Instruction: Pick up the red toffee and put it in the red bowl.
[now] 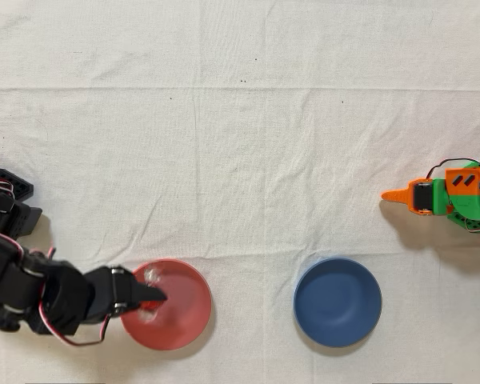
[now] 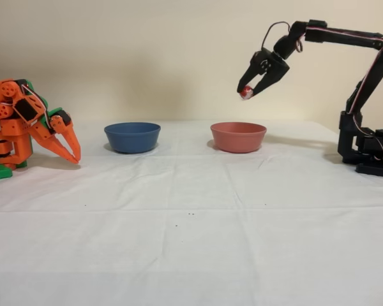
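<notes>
High in the fixed view, my black gripper (image 2: 249,90) is shut on the red toffee (image 2: 245,93), a small shiny red candy pinched at the fingertips. It hangs well above the salmon-red bowl (image 2: 238,137), roughly over its middle. From overhead, the gripper (image 1: 156,297) reaches in from the left over the red bowl (image 1: 188,316). The silvery wrapper ends of the toffee (image 1: 152,276) stick out on either side of the fingers, and its red middle is mostly covered by them.
A blue bowl (image 1: 338,302) of like size sits beside the red one on the white cloth. The idle orange arm (image 1: 448,196) rests at the right edge of the overhead view. The black arm's base (image 2: 369,150) stands at the right in the fixed view.
</notes>
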{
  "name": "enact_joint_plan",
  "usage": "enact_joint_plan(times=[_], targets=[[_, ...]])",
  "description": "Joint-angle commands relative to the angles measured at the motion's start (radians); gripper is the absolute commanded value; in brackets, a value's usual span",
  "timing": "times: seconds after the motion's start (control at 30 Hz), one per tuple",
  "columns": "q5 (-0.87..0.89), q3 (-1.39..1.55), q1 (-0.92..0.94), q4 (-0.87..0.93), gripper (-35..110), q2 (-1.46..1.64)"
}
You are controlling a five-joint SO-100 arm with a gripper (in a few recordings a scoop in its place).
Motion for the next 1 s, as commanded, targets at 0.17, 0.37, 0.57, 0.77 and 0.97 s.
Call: enact_joint_plan(times=[0.17, 0.37, 0.57, 0.77, 0.97], targets=[[-0.018, 0.012, 0.100, -0.133, 9, -0.031], [-0.018, 0.012, 0.101, -0.178, 9, -0.084], [-0.008, 0.032, 0.100, -0.181, 11, -0.083], [-0.002, 0.044, 0.100, -0.158, 23, -0.067], [-0.005, 0.032, 0.103, -0.126, 28, -0.067]])
